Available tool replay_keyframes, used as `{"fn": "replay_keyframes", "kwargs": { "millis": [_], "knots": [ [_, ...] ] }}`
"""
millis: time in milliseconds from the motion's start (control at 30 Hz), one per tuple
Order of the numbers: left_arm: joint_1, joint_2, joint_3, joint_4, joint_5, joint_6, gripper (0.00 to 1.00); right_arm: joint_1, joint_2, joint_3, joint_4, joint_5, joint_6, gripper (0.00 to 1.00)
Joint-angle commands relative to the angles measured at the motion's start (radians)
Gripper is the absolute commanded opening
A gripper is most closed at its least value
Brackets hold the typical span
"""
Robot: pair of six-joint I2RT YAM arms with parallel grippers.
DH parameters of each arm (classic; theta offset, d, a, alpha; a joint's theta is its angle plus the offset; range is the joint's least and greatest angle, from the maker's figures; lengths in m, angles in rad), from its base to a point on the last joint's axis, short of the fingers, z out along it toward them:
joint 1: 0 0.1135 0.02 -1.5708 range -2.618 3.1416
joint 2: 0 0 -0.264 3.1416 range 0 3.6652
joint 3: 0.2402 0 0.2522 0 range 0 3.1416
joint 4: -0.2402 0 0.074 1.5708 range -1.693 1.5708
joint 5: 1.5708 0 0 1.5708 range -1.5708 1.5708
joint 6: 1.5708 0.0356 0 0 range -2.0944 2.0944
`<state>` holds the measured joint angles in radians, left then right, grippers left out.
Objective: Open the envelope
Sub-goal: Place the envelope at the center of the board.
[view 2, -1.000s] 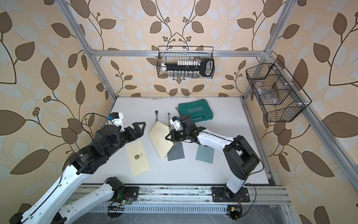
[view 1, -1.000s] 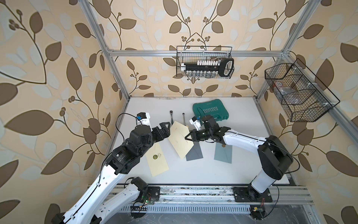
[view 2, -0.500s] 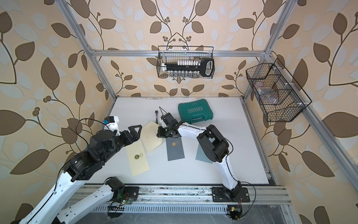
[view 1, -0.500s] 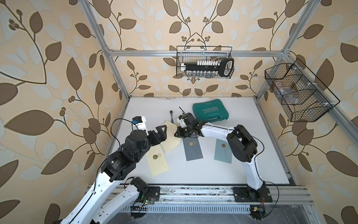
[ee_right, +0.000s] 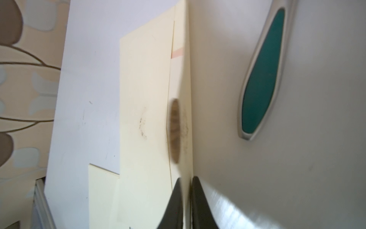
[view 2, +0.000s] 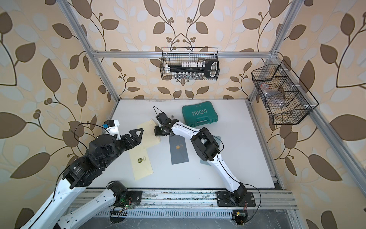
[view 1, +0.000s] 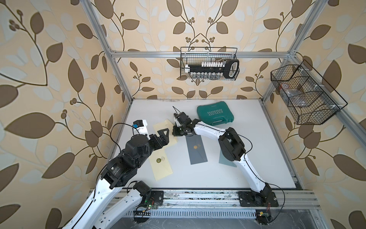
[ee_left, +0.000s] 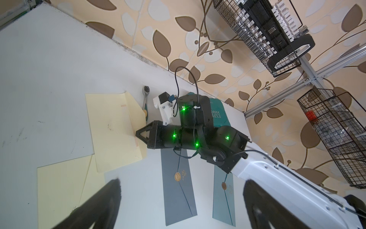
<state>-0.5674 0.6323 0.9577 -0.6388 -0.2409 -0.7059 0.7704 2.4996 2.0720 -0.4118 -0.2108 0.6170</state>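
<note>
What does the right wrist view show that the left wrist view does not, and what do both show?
Only the right wrist view: the edge of the flap, seen close, between the fingertips of the right gripper. Only the left wrist view: a dark grey envelope, a blue-grey envelope, the green case. Both: the opened cream envelope, a second cream envelope, the ratchet handle.

We see a cream envelope (view 1: 161,125), a slate-grey envelope (view 1: 197,156) with a gold seal (view 1: 196,147), a teal case (view 1: 214,115), a white desk (view 1: 257,138) and beige wallpaper (view 1: 49,89) patterned with brown and pale leaves.
</note>
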Motion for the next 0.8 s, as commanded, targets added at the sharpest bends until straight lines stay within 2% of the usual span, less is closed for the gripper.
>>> {"fn": "replay_keyframes", "kwargs": {
  "millis": [0,100,133,200,367,633,767],
  "knots": [
    [0.012,-0.011,0.006,-0.009,-0.014,0.026,0.99,0.004,0.045,0.061,-0.108,0.049,-0.071,0.17],
    [0.012,-0.007,0.003,-0.003,-0.013,0.025,0.99,0.003,0.03,0.062,-0.12,0.095,-0.106,0.16],
    [0.011,-0.004,0.003,0.001,-0.008,0.025,0.99,0.002,0.026,0.063,-0.122,0.1,-0.119,0.08],
    [0.011,0.005,0.004,0.006,0.001,0.026,0.99,0.0,0.026,0.076,-0.12,0.078,-0.147,0.03],
    [0.011,0.023,0.013,0.005,0.014,0.025,0.99,-0.005,0.056,0.148,-0.187,0.111,-0.193,0.03],
    [0.011,0.018,0.009,-0.001,0.008,0.02,0.99,-0.017,0.063,0.152,-0.176,0.107,-0.161,0.05],
    [0.011,0.02,0.006,0.004,0.012,0.011,0.99,-0.017,0.07,0.153,-0.163,0.119,-0.103,0.06]
  ]
}}
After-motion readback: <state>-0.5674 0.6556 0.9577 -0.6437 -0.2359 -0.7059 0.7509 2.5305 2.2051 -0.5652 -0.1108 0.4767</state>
